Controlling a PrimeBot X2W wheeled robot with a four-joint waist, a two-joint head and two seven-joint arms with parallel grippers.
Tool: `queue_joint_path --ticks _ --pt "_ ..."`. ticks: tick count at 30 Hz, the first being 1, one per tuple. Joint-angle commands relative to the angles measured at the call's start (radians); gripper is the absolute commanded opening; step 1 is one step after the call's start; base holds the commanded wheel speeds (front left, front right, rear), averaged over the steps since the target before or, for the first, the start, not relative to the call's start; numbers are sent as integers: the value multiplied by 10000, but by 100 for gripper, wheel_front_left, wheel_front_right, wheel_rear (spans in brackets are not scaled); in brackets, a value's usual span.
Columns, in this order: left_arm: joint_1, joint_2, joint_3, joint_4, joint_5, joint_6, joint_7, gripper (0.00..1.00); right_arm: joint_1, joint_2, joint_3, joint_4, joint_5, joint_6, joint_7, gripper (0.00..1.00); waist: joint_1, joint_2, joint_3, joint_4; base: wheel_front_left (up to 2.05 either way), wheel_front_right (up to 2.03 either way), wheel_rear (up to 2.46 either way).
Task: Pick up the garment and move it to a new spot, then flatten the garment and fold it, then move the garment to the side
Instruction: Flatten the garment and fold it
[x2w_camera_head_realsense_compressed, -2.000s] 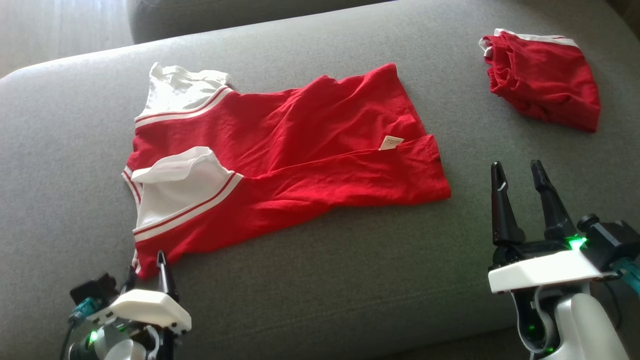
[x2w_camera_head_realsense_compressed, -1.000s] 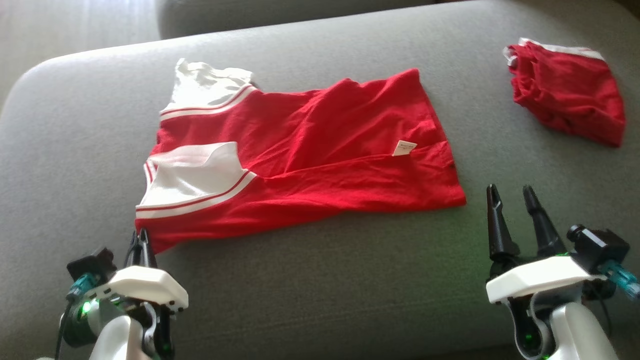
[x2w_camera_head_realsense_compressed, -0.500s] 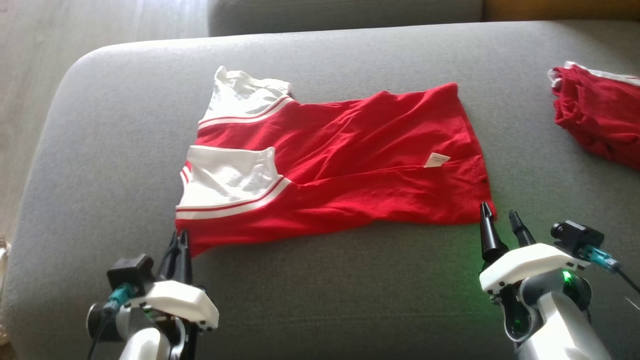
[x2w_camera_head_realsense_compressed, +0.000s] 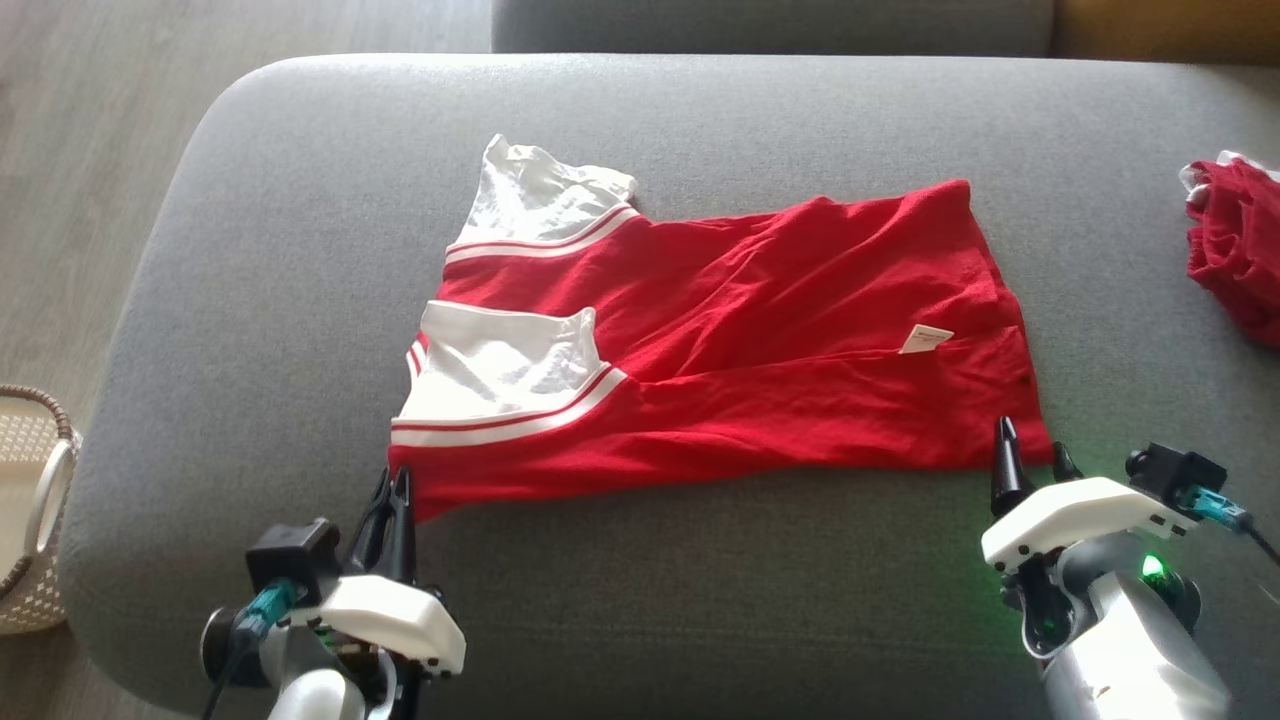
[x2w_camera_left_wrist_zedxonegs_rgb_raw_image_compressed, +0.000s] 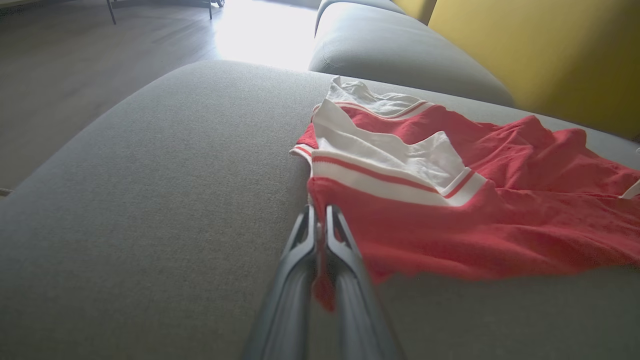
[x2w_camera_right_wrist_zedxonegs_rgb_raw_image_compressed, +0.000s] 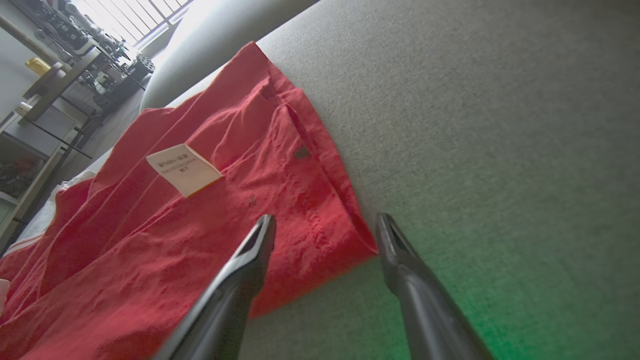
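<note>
Red knit garment, white striped panels, white label: spread wrinkled across middle of grey upholstered cushion. Left gripper jaws clamped on front-left corner; right gripper jaws apart, astride front-right corner. Pale woven basket on wood floor beyond cushion's left edge.

The right pincer, earlier well short of the red jersey garment with white striped sleeves, now stands at its near right corner, open fingers straddling the hem tip. Just ahead of the left pincer, the white sleeve flap still curls upward. The head camera has swung left.
</note>
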Motion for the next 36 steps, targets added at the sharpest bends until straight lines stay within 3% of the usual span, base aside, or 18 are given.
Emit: queue_joint_path --ticks 1,10,11,12,13,17,26,36 --pt "-224 158 249 -467 -55 105 7 0 -527 24 84 58 -218 -4 -141 100 0 0 45 61 0 0 0" --pt "-237 216 170 -704 -74 186 118 0 -1046 24 -399 950 -618 -4 -171 100 0 0 130 108 0 0 0" --pt "-239 224 160 -720 -80 189 131 0 -1097 24 -313 1028 -556 -4 -172 90 0 0 140 104 0 0 0" --pt "-243 234 156 -736 -89 194 140 0 -1142 24 -217 1080 -482 -4 -172 26 0 0 150 97 0 0 0" --pt "-246 245 156 -747 -99 203 145 0 -1175 24 -108 1113 -391 -4 -173 0 0 0 153 89 0 0 0" --pt "-245 335 178 -728 -109 263 166 0 -1204 24 307 1124 -19 -4 -174 0 0 0 96 30 0 0 0" --pt "-116 728 208 -590 -79 316 342 0 -727 24 195 352 97 -4 -175 0 0 0 -315 -238 0 0 0" --pt "297 1472 82 -577 8 160 1133 0 152 24 272 65 315 -4 -175 0 0 0 -923 -605 0 0 0"
